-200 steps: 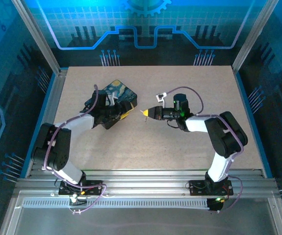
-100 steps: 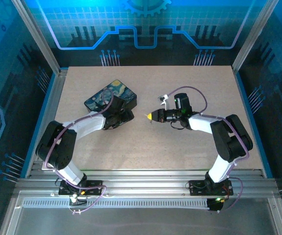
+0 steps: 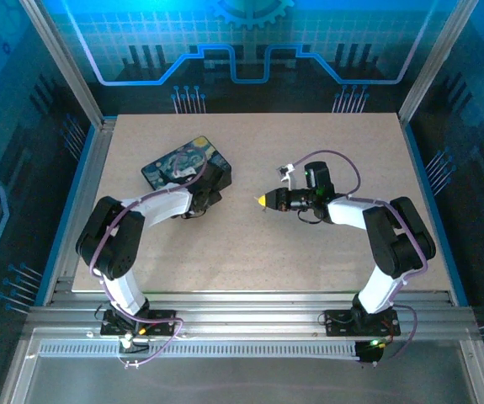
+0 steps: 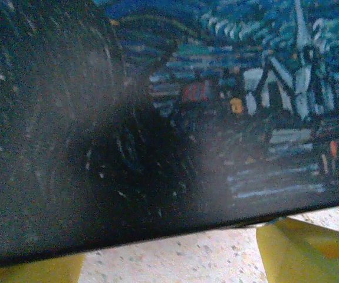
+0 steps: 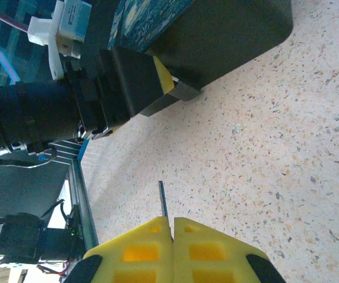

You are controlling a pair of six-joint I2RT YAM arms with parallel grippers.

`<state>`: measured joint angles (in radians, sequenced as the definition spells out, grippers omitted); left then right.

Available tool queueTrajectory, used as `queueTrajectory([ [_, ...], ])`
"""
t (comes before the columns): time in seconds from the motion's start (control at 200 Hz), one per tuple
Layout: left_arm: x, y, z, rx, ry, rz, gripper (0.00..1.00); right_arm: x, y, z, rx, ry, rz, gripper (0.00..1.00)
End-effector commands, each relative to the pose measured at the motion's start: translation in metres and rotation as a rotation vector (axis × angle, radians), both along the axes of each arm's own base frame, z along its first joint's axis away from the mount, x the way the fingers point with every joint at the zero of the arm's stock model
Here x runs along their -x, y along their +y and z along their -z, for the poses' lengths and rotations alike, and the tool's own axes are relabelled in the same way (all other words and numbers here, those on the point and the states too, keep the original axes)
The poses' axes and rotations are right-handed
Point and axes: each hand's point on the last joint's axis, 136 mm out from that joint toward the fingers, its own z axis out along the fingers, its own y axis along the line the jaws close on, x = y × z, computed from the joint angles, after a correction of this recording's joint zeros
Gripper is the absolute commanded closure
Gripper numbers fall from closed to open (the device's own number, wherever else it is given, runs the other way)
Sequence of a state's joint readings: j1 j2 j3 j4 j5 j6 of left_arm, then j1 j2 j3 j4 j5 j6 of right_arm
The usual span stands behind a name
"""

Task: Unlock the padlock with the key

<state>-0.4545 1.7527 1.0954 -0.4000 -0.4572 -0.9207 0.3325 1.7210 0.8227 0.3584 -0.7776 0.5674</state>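
- The table (image 3: pixel 326 252) lies bare ahead of the right gripper (image 3: pixel 263 200). This gives open room between the two arms for the meeting of key and lock.
- The box (image 3: pixel 193 153), printed with a swirling painting, lies flat on the table straight in front of the left gripper (image 3: pixel 206 185) and well ahead of the right one. In the left wrist view its painted top face is very close to the camera, with its lower edge just above the fingers.
- The left gripper's fingers (image 4: pixel 299 247) are spread wide, one at each lower corner of that view, with bare table in the gap between them. From the right wrist, one yellow finger (image 5: pixel 163 76) lies against the box's near corner. I judge that this arm is there to steady or turn the box, though whether the fingers press on it I cannot tell.
- The right gripper's yellow fingers (image 5: pixel 173 236) are pressed together and aimed at the box and the left gripper beyond. It hangs low over the table and apart from both.
- The key (image 5: pixel 163 200) is pinched between those fingertips. Its thin shaft juts out past them toward the box, probably so that the free end can enter a keyhole.
- I cannot tell where on the box the padlock sits, so by my reading the key has not yet met it. The next move calls for fine alignment, since so slim a key may slip or twist in the pinch.
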Motion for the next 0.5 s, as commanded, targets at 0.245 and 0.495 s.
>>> queueTrajectory([
  [0.245,-0.015,0.002,0.004,-0.099,0.017,0.002,0.26,-0.001,-0.008,0.006,-0.031,0.003,-0.009,1.00],
  [0.495,-0.019,0.001,0.021,-0.125,0.048,0.000,0.34,0.000,-0.015,0.007,-0.034,0.013,-0.001,1.00],
])
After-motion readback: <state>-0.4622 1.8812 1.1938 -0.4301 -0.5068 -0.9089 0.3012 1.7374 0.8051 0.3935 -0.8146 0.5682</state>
